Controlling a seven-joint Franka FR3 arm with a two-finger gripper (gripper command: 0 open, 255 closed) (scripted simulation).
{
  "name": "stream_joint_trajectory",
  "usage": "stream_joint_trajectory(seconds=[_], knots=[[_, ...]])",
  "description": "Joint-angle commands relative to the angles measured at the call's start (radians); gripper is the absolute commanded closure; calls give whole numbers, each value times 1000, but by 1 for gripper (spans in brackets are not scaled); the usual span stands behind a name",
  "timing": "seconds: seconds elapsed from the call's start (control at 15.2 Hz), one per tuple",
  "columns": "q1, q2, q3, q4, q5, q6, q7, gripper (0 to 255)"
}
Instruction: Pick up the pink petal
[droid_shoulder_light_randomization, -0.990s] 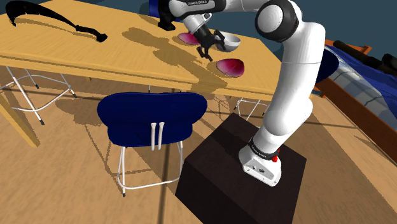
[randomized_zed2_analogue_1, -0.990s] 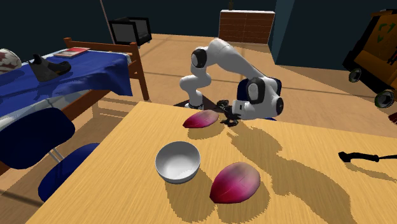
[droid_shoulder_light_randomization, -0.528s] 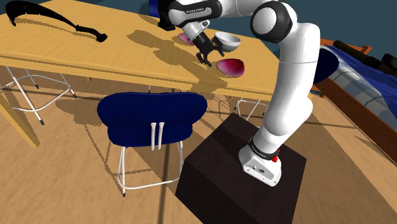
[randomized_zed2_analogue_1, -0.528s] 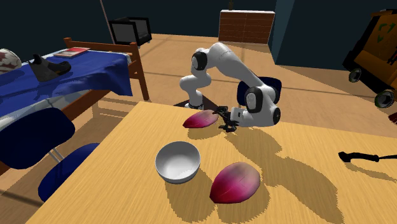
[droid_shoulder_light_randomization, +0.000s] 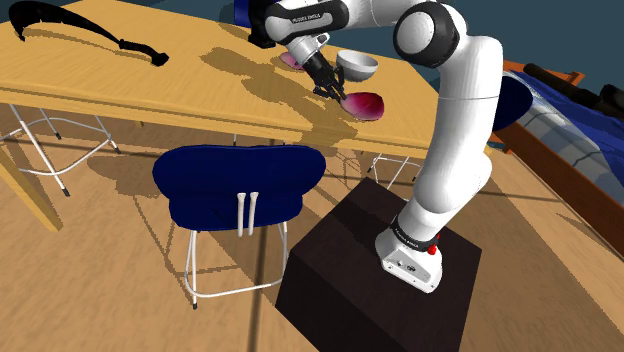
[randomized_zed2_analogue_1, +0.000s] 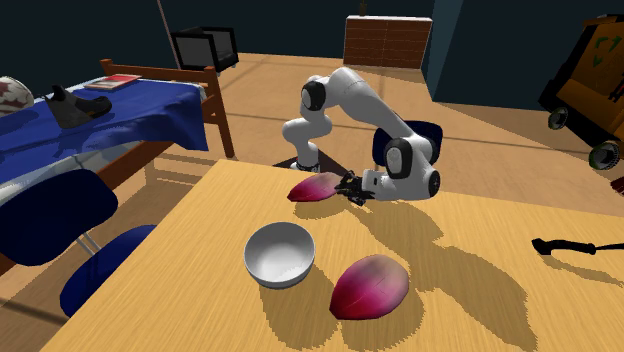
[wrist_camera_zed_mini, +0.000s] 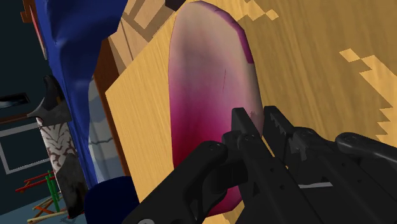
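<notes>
**Pink petal** (wrist_camera_zed_mini: 203, 95) lying on the wooden table (randomized_zed2_analogue_1: 480, 300) near its edge, directly at the gripper (wrist_camera_zed_mini: 256, 122).

*Wrist view:* the two black fingers stand almost together astride the petal's rim. One is over its magenta face and the other over the wood, with the thin edge pinched between them.

*Second exterior view:* the hand lies low against the petal. Nearer the camera than the petal and the hand stands a white bowl (randomized_zed2_analogue_1: 279, 254), open side up, and a second petal (randomized_zed2_analogue_1: 370, 285) lies nearer still. A bed with a blue cover (randomized_zed2_analogue_1: 100, 115) stands off the table.

*Shoulder view:* a blue chair (droid_shoulder_light_randomization: 238, 185) stands at the table's edge, a black curved object (droid_shoulder_light_randomization: 80, 30) lies far from the hand, and the dark stand (droid_shoulder_light_randomization: 380, 290) sits on a wood floor.
</notes>
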Motion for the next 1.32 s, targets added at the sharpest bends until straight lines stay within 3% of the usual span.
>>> stream_joint_trajectory(seconds=[0.0,1.25], knots=[[0,0,0,0,0,0,0,255],[16,-24,-1,161,-41,-175,-78,255]])
